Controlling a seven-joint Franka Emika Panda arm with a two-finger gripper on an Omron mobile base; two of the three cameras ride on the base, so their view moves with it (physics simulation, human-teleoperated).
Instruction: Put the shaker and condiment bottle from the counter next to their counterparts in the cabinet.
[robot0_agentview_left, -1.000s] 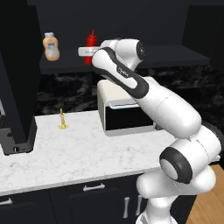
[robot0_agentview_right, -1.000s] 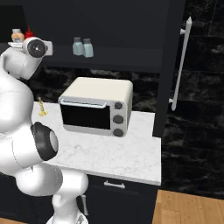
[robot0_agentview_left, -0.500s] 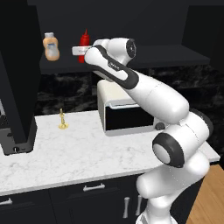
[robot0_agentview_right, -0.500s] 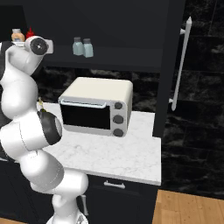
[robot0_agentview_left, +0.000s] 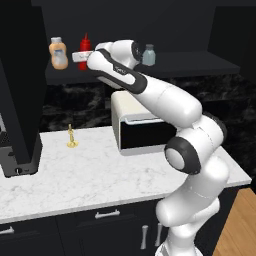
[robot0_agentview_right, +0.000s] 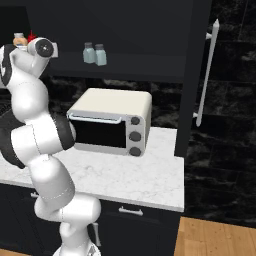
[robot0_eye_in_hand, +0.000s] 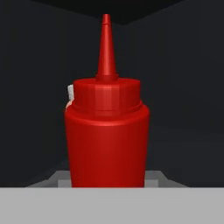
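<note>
In the hand view the red condiment bottle (robot0_eye_in_hand: 106, 135) stands upright right in front of the camera, held at its base, its pointed nozzle up. My gripper (robot0_agentview_left: 83, 54) is shut on the condiment bottle (robot0_agentview_left: 85, 44) at the left part of the black cabinet shelf (robot0_agentview_left: 200, 62), just right of the stout orange bottle (robot0_agentview_left: 59, 52). From the right, its red tip (robot0_agentview_right: 32, 36) and the orange bottle (robot0_agentview_right: 20, 39) peek past the wrist. Two pale grey-blue shakers (robot0_agentview_right: 89, 52) (robot0_agentview_right: 100, 55) stand side by side on the shelf; one shaker (robot0_agentview_left: 148, 55) shows beside my arm.
A cream toaster oven (robot0_agentview_left: 145, 130) (robot0_agentview_right: 110, 122) sits on the marble counter (robot0_agentview_left: 90, 175) under the shelf. A small brass figure (robot0_agentview_left: 72, 137) stands left of it, and a tall black appliance (robot0_agentview_left: 20, 100) at far left. A tall dark door with a long handle (robot0_agentview_right: 206, 75) rises at right.
My arm has swung left along the shelf with the condiment bottle, bringing it close beside the orange bottle. The shakers have stayed put.
</note>
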